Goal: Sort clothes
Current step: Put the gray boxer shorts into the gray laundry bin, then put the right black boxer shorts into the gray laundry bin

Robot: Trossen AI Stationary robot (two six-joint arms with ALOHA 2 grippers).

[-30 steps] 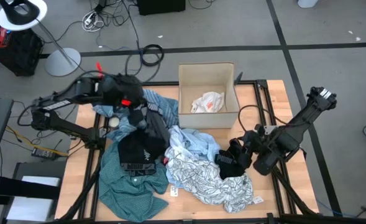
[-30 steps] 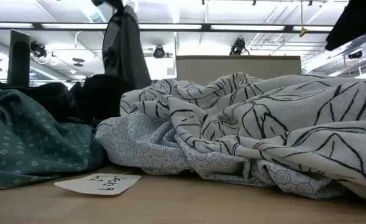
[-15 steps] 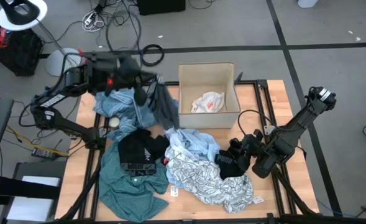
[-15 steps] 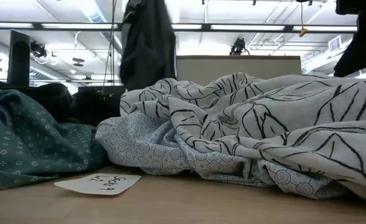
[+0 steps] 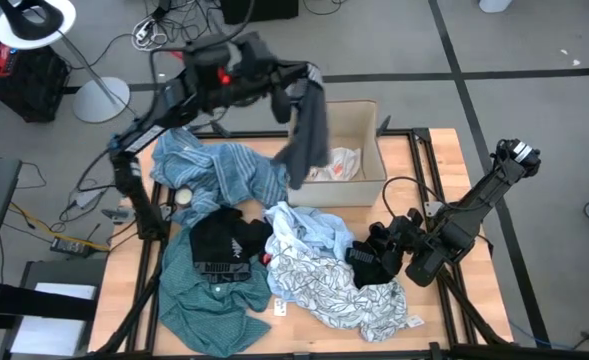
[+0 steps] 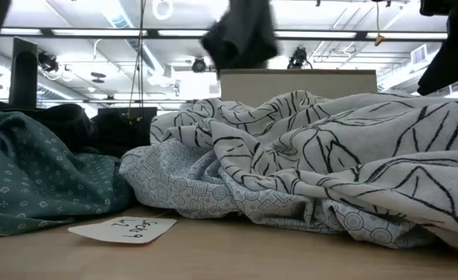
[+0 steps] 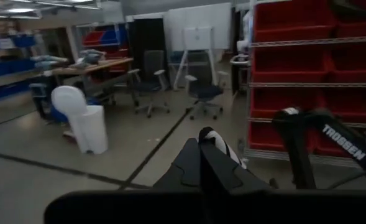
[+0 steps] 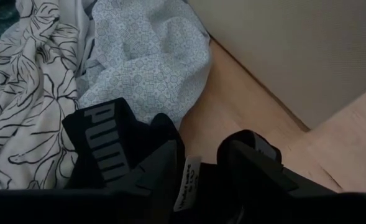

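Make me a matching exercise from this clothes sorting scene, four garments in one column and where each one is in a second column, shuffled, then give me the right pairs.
Column one:
1. dark grey garment
2. teal shirt
3. white-grey patterned cloth
4. small white and red pieces

Column two:
A. inside the cardboard box
B. hanging in the air from the left gripper
C. spread at the table's near left corner
D. bunched on the table next to the right gripper

Pairs: 1-B, 2-C, 3-D, 4-A
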